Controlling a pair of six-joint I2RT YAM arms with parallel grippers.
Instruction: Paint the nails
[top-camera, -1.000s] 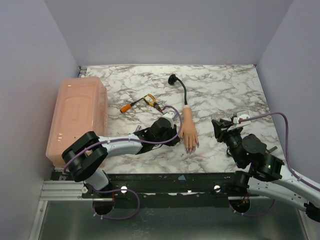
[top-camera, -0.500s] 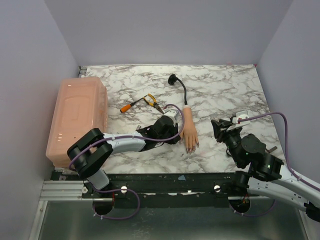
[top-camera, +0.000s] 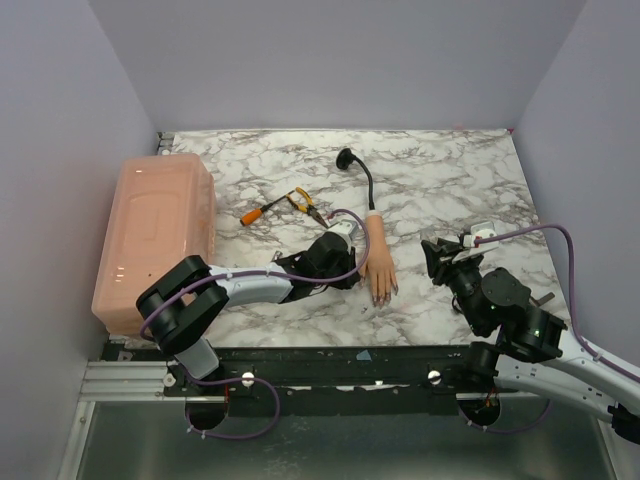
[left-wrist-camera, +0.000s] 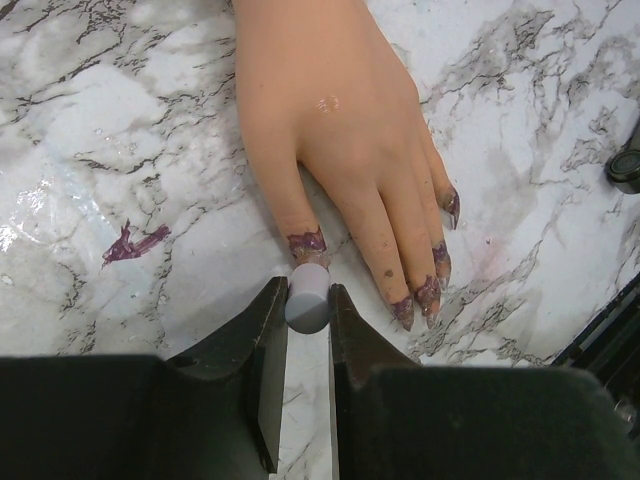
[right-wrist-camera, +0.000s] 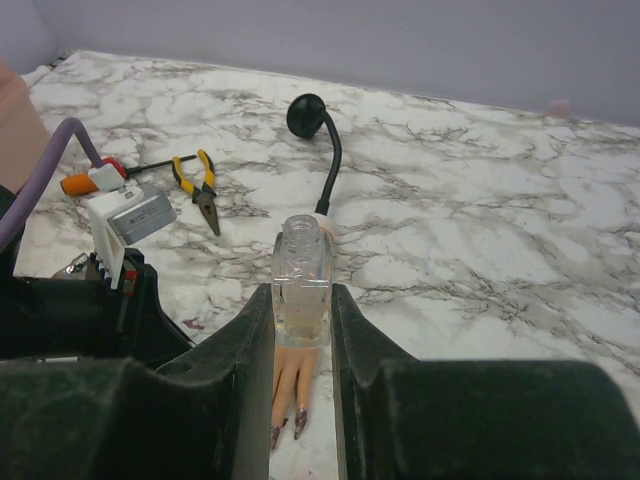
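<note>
Mannequin hand lies palm-down mid marble table, purple-smeared nails pointing near. Left gripper clamps a white brush cap just beside the thumbnail; right gripper, further right, clasps an open polish bottle.

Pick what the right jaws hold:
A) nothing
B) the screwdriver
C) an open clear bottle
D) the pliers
C: in the right wrist view the right jaws are closed on the clear bottle, whose neck has no cap, while the pliers and screwdriver lie apart on the table.
</note>
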